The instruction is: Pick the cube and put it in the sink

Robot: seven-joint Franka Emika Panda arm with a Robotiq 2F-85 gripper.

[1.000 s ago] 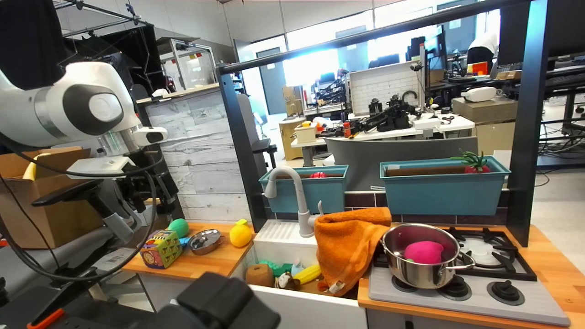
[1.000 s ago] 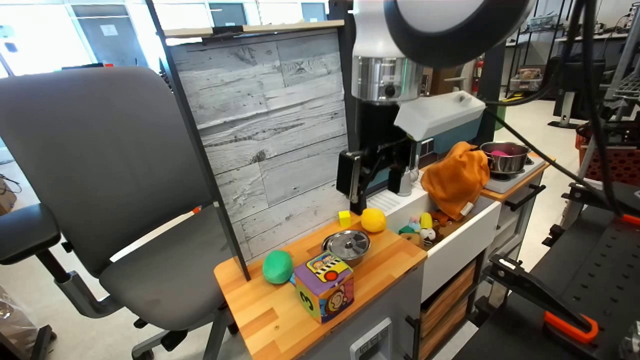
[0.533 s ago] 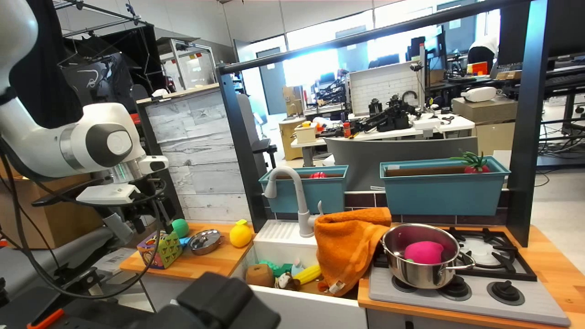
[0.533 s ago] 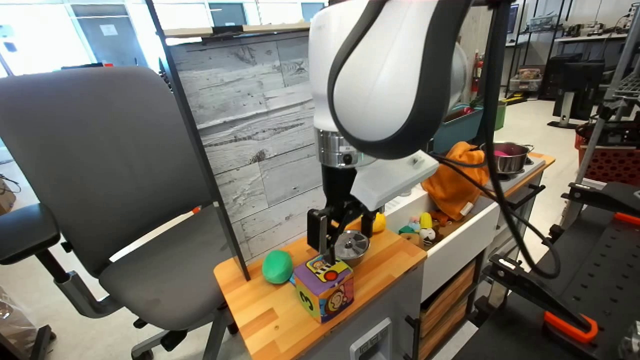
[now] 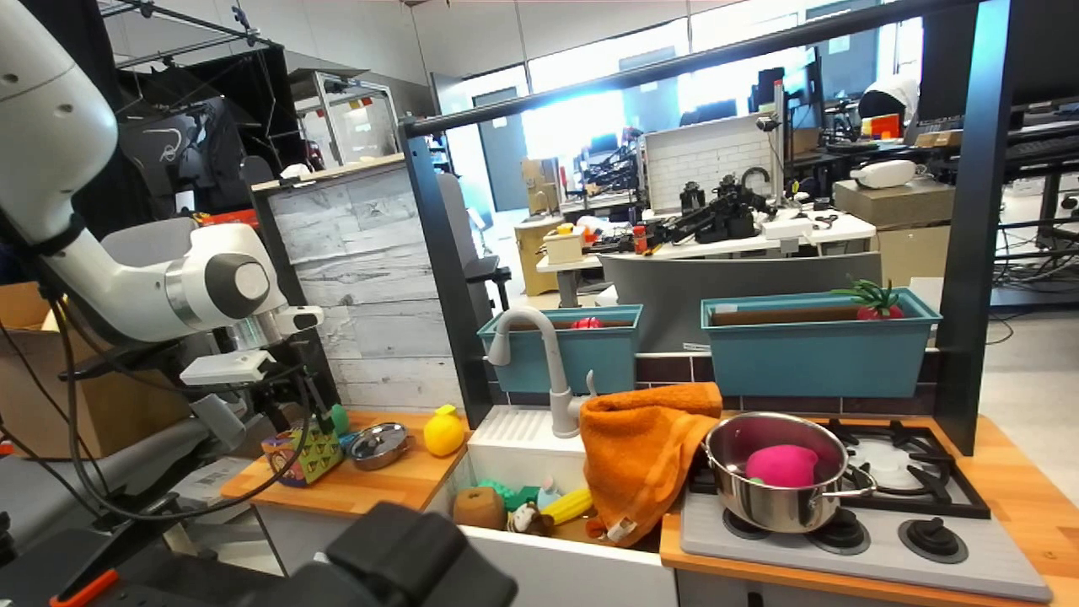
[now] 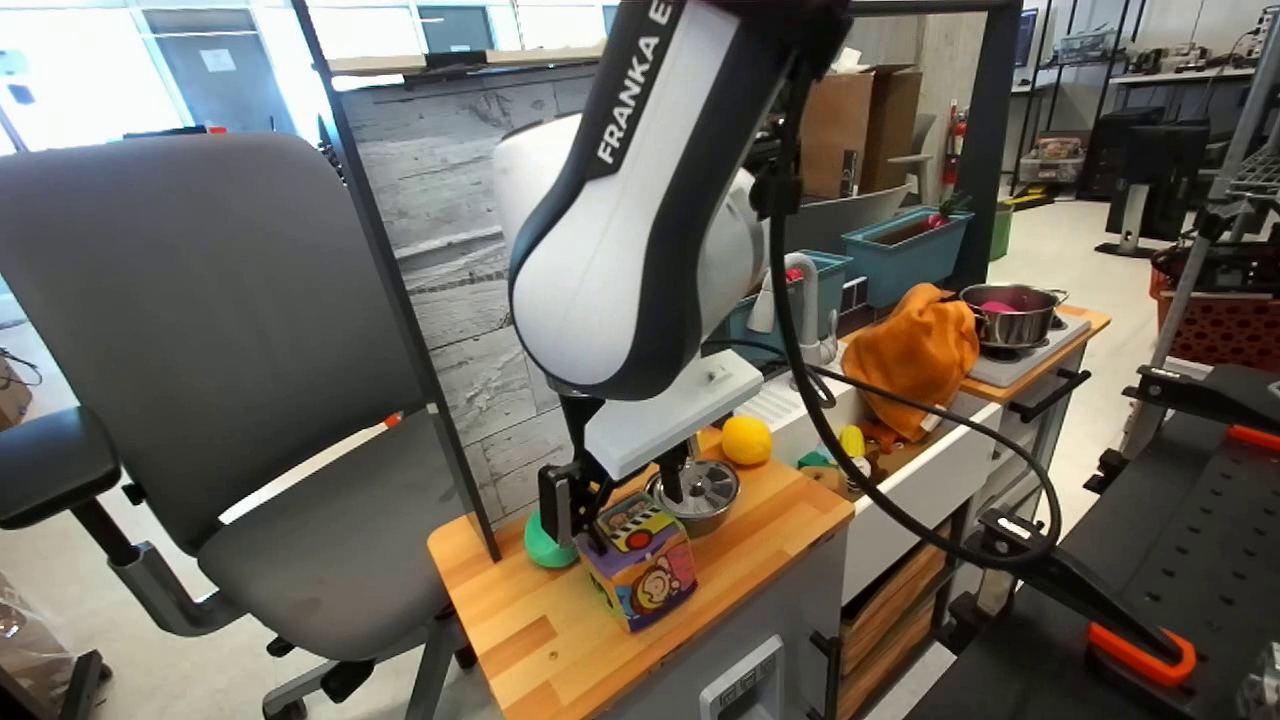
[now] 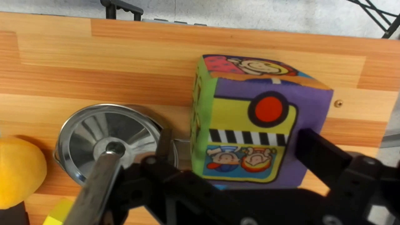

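Robot jaws, spread wide and gripping nothing, bracket multicolored cube (image 7: pixel 250 120) on tabletop (image 7: pixel 109 56) nr metal pan (image 7: pixel 84 137); contact w/ cube unclear. Adj. sink (image 5: pixel 527 464) holds asstd. items (image 5: pixel 483 507).

Lidded steel pan (image 7: pixel 86 137) near claw (image 7: pixel 236 143), yellow toy fruit (image 7: pixel 18 172) farther off; green ball (image 6: pixel 541 553) partly behind claw in an exterior view. Orange towel (image 6: pixel 912 362) well away.
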